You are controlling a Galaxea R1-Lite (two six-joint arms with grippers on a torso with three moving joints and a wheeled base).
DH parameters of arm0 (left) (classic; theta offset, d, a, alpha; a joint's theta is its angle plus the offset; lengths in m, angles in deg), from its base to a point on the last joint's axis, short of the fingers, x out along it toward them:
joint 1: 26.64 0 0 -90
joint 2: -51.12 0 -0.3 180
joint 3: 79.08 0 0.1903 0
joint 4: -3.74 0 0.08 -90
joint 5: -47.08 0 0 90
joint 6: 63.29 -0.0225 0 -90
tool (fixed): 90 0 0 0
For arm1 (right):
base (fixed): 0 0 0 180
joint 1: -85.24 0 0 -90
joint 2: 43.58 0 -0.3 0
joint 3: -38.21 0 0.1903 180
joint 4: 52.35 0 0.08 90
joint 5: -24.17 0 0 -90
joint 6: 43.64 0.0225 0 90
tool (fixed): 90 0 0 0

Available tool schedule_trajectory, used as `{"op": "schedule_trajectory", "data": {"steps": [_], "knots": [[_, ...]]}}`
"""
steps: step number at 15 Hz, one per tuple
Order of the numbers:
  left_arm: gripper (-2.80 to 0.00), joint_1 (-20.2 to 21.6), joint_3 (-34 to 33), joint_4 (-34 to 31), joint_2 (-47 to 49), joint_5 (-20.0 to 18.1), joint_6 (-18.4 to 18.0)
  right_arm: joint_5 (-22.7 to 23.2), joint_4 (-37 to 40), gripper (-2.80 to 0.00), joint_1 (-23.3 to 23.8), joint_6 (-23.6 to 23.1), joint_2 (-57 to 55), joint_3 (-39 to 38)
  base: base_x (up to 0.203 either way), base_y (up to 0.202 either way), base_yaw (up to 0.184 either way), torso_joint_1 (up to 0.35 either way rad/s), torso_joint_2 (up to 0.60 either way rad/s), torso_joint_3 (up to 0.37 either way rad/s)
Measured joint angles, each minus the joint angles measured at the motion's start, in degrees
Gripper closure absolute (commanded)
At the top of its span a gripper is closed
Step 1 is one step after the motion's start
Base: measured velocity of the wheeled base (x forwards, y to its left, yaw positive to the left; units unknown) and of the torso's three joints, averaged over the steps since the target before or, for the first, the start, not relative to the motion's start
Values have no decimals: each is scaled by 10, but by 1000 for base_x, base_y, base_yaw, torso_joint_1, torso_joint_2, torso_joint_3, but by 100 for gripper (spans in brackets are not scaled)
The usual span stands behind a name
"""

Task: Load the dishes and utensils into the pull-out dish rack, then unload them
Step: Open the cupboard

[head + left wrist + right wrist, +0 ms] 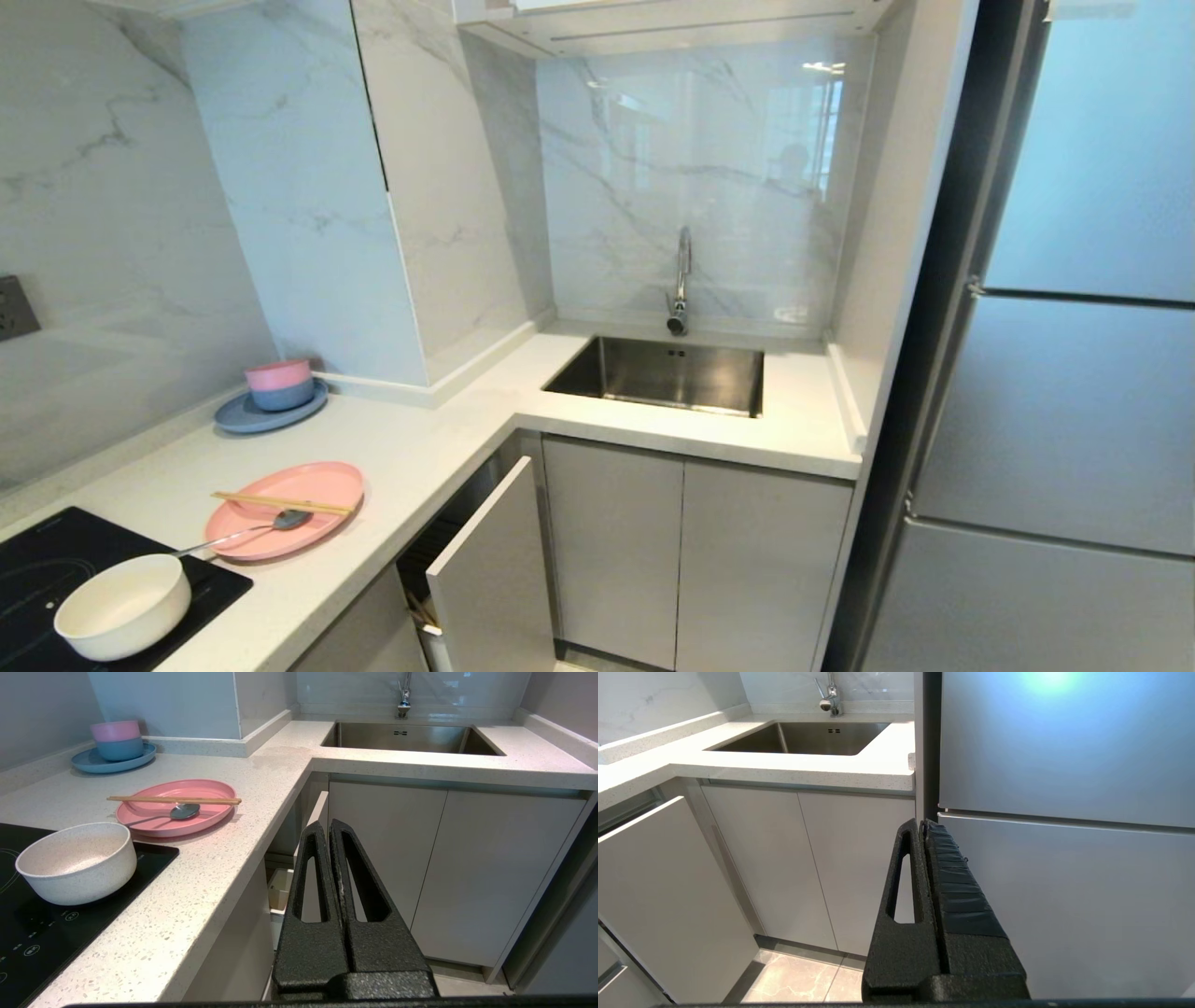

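Note:
The cream-white bowl [121, 607] [77, 861] stands on the black hob at the counter's near left. Beyond it, wooden chopsticks [280, 504] [173, 799] lie across a pink plate [317, 481] [187, 786], and the metal spoon [245, 531] [184, 810] rests with its round end on that plate. The pull-out dish rack's grey front [490, 569] [668, 891] stands partly out from the counter corner; its white cup [280, 889] shows in the gap. My left gripper [325, 823] is shut and empty, low in front of that gap. My right gripper [922, 823] is shut and empty near the fridge. Neither shows in the head view.
A blue plate [271, 411] with stacked pink and blue bowls sits by the back wall. The steel sink [667, 373] and faucet [681, 280] lie ahead. A tall fridge [1074, 373] fills the right side. The hob [37, 560] covers the counter's near left corner.

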Motion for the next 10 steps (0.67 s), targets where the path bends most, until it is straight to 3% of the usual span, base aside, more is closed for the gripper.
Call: {"op": "schedule_trajectory", "data": {"steps": [4,10], "knots": [[0,0,0,0,0,0,0,0,0,0,0,0,0,0,0,0,0,0,0,0],[0,0,0,0,0,0,0,0,0,0,0,3,0,0,0,0,0,-146,328,171]]}}
